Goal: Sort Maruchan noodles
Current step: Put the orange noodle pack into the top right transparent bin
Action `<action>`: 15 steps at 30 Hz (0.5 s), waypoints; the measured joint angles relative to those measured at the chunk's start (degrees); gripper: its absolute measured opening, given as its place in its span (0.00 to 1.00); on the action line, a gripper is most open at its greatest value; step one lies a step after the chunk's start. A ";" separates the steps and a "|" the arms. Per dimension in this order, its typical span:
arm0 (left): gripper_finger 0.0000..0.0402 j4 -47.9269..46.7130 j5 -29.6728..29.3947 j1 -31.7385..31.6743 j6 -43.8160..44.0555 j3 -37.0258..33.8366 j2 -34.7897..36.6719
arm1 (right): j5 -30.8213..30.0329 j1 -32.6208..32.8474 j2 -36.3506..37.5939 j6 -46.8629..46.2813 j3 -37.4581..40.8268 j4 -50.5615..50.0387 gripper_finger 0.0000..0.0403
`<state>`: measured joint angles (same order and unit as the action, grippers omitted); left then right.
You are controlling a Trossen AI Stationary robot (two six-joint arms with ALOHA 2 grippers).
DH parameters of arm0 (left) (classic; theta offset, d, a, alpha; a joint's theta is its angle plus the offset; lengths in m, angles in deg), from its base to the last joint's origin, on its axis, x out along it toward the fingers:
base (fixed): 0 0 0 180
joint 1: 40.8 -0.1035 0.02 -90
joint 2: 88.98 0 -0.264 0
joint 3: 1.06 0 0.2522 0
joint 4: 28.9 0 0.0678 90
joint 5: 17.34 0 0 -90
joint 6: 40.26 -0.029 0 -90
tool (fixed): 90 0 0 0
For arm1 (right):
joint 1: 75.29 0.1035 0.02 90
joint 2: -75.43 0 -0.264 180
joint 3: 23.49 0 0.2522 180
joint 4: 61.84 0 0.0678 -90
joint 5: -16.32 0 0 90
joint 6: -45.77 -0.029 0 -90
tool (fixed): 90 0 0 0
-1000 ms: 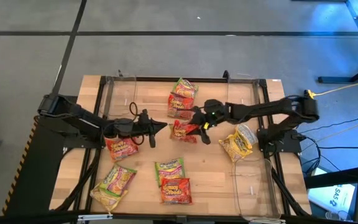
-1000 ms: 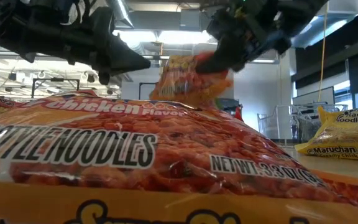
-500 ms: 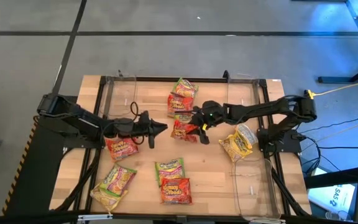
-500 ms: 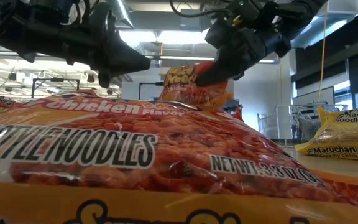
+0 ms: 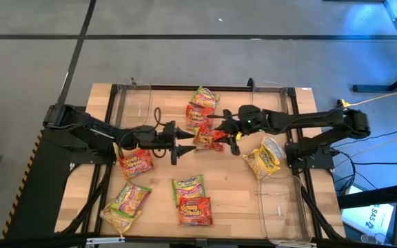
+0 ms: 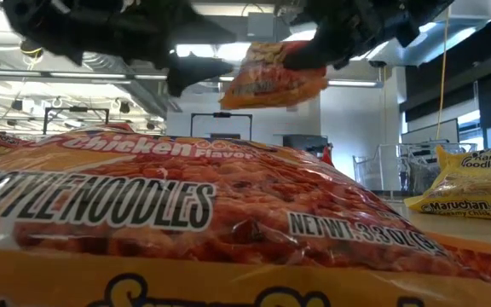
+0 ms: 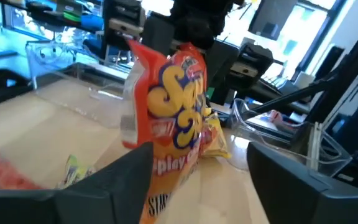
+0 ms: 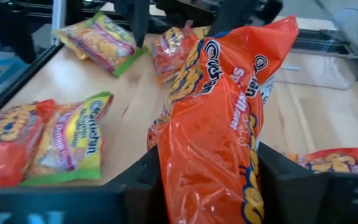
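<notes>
A red-orange noodle packet [image 5: 207,137] was held clear of the tabletop [image 5: 240,186] near its middle, pinched by one edge in the closed right hand [image 5: 227,135]. The left hand [image 5: 183,143], its fingers spread and empty, was poised just beside it. The crinkly film could slip from so slight a grip, or be knocked loose if the hands met.

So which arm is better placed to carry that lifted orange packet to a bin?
Right. The right gripper is shut on the orange packet, holding it clear of the table. The left gripper is open beside it and holds nothing, so it would need a handover first.
</notes>
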<state>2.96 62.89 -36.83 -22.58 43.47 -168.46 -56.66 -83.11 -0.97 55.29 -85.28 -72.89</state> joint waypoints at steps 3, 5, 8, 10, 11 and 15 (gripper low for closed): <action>0.69 -4.24 -0.27 0.00 -1.96 3.57 -1.71 | 1.96 0.43 1.68 -0.07 0.00 0.05 0.31; 0.70 -5.75 -0.87 0.00 -3.00 5.45 -2.73 | 1.49 1.22 2.13 0.09 0.00 0.09 0.31; 0.70 -7.75 -1.23 -0.24 -3.32 7.59 -3.99 | 1.53 2.51 2.24 1.16 0.00 0.20 0.31; 0.70 -8.11 -0.76 -0.49 -3.36 8.42 -4.85 | 0.52 3.39 2.26 1.71 0.00 0.10 0.31; 0.70 -8.14 -0.22 -0.64 -3.35 8.74 -5.23 | -0.38 3.75 2.26 1.98 0.00 0.18 0.31; 0.70 -7.88 6.12 -1.03 -3.33 10.66 -6.79 | -2.10 4.23 2.26 2.85 0.00 1.81 0.31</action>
<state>-4.93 69.00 -37.86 -25.90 54.13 -175.25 -58.75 -78.88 1.28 58.14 -85.28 -71.08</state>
